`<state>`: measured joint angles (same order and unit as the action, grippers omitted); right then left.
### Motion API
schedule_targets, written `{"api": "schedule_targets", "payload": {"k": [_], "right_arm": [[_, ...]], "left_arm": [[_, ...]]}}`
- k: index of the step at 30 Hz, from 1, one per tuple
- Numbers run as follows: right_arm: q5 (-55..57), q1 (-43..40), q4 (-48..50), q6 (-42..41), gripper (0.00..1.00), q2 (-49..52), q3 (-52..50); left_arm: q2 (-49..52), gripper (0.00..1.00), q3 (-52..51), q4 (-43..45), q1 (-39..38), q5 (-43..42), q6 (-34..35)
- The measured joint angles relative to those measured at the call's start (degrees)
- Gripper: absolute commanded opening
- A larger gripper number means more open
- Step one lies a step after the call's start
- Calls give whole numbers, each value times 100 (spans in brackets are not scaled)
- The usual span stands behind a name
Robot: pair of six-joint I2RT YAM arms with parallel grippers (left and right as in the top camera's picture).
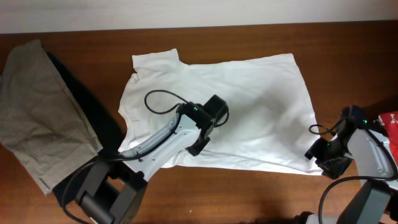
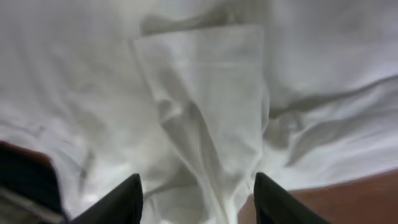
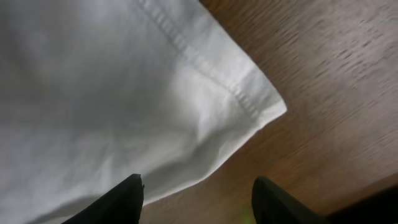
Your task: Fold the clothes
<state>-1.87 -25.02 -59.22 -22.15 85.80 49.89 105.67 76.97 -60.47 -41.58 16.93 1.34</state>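
Observation:
The white T-shirt lies spread flat on the brown table, collar side to the left. My left gripper is open over its lower middle. In the left wrist view the open fingers hover over a folded strip of white fabric, holding nothing. My right gripper is open at the shirt's lower right corner. In the right wrist view its fingers straddle the edge beside the hemmed corner, with bare wood to the right.
A khaki wrinkled garment lies at the far left on top of a black garment. A red object sits at the right edge. A cable loops over the shirt by the left arm.

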Motion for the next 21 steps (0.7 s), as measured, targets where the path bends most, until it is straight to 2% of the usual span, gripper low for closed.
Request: {"api": "schedule_targets", "payload": {"k": [2,4,5,7,10,11,13,16,18,19,20,21], "right_arm": [[15,-520,-35,-13,53,4,0],[-79,-909,-33,26,51,4,-39],[-118,-925,98,35,50,-2,-138],[-208,-927,647,-15,39,4,-699],[-280,-931,966,-162,34,7,-1110],[-304,-931,975,-170,34,7,-1110],[-317,-931,979,-186,34,2,-1113],[-319,-931,979,-184,34,2,-1113],[-319,-931,979,-186,34,2,-1113],[-319,-931,981,-186,34,2,-1113],[-319,-931,981,-186,34,2,-1113],[-319,-931,979,-184,34,2,-1113]], "left_arm": [[-2,57,426,-98,0,-31,-2],[-2,57,437,-114,0,-398,-2],[-2,57,437,-105,0,-529,-2],[-2,57,358,44,-2,-802,-28],[-9,57,-173,535,0,-955,-50],[-11,54,-328,750,0,-975,-52],[-13,34,-566,1169,0,-999,-111],[-13,32,-750,1464,0,-901,-245],[-13,20,-798,1539,0,-844,-319],[-11,7,-879,1626,0,-807,-354],[-11,0,-951,1685,0,-743,-376],[-13,0,-970,1698,0,-695,-404]]}}
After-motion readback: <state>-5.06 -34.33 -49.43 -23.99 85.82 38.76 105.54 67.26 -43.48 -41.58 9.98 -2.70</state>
